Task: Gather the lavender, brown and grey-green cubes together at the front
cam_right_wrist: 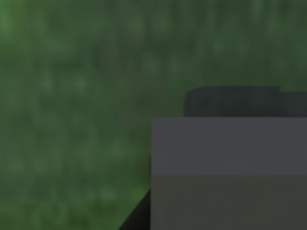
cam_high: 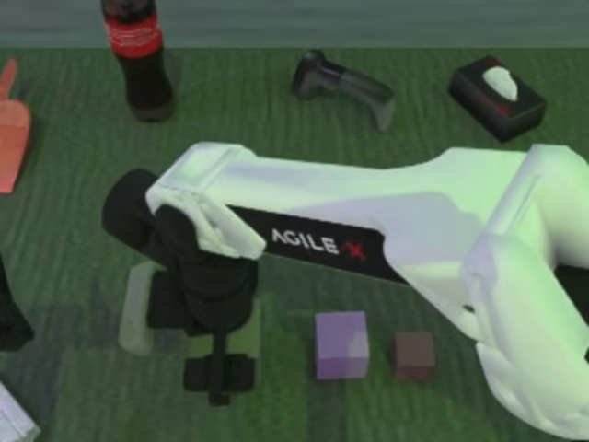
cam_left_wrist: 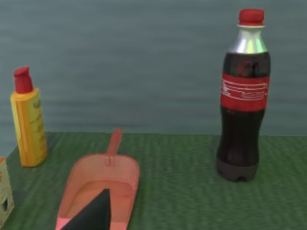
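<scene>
Reaching across the table's front, we are bringing our right gripper [cam_high: 218,373] down over the grey-green cube [cam_high: 143,308], which is lying right at the fingertips, partly hidden behind the fingers; whether the fingers are gripping it we cannot tell. The lavender cube [cam_high: 341,344] and brown cube [cam_high: 413,355] are sitting at three o'clock, near together. Our left arm is waiting parked at left. Farther, the black tissue box [cam_high: 497,97] is holding a white tissue.
</scene>
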Motion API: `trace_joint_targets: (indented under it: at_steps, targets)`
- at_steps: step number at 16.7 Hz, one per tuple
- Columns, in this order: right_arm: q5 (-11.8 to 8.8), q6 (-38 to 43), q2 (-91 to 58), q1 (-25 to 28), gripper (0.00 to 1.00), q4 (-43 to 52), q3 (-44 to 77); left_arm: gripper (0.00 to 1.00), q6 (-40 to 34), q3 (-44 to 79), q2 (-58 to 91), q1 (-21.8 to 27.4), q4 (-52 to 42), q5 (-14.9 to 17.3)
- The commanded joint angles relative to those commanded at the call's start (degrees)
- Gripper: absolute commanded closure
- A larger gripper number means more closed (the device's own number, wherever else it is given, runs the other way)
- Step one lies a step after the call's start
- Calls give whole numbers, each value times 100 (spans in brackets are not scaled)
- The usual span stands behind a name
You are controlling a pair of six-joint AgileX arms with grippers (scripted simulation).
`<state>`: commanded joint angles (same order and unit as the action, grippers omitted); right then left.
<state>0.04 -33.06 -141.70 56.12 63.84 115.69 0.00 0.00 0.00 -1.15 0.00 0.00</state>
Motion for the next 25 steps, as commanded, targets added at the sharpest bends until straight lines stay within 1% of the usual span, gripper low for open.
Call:
trace_joint_targets:
  at_steps: [2, 15, 16, 25]
  targets:
    - [0, 0, 0, 0, 100, 0, 0, 0, 0, 0, 0, 0, 0, 0]
    - [0, 0, 0, 0, 2, 0, 0, 0, 0, 0, 0, 0, 0, 0]
    - [0, 0, 0, 0, 0, 0, 0, 0, 0, 0, 0, 0, 0, 0]
    - [1, -2, 2, -9, 0, 21, 21, 0, 0, 0, 0, 0, 0, 0]
